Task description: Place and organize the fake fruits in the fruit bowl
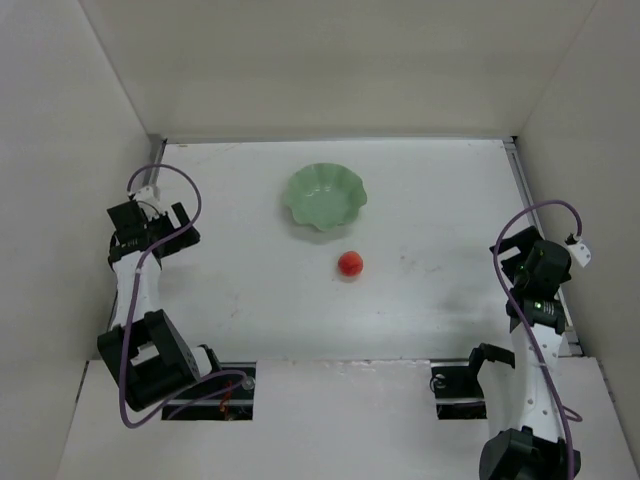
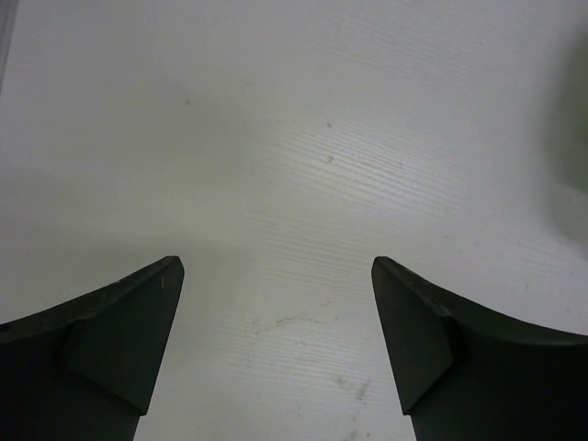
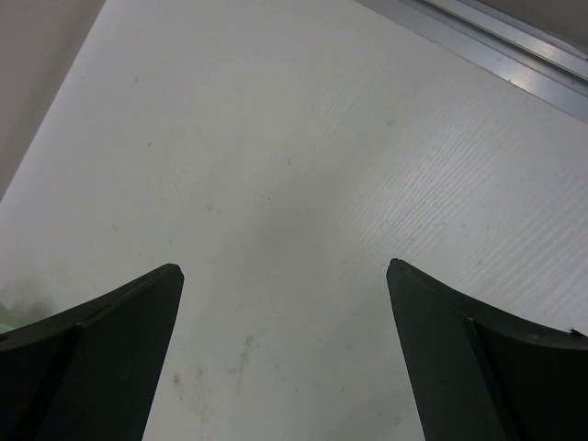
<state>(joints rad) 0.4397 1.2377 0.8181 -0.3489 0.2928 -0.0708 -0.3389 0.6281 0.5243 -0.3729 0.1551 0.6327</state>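
A small red-orange fake fruit (image 1: 349, 264) lies on the white table, just in front of the pale green fruit bowl (image 1: 323, 196) with its wavy rim. The bowl holds nothing. My left gripper (image 1: 172, 226) hangs open at the far left of the table, well away from both; its wrist view shows only bare table between the dark fingers (image 2: 129, 331), with a blurred green edge of the bowl (image 2: 574, 147) at the right. My right gripper (image 1: 512, 255) stands open at the far right, and its fingers (image 3: 459, 358) frame bare table too.
White walls close in the table on the left, back and right. A metal rail (image 1: 525, 200) runs along the right edge and shows as a metal rail (image 3: 496, 50) in the right wrist view. Purple cables loop over both arms.
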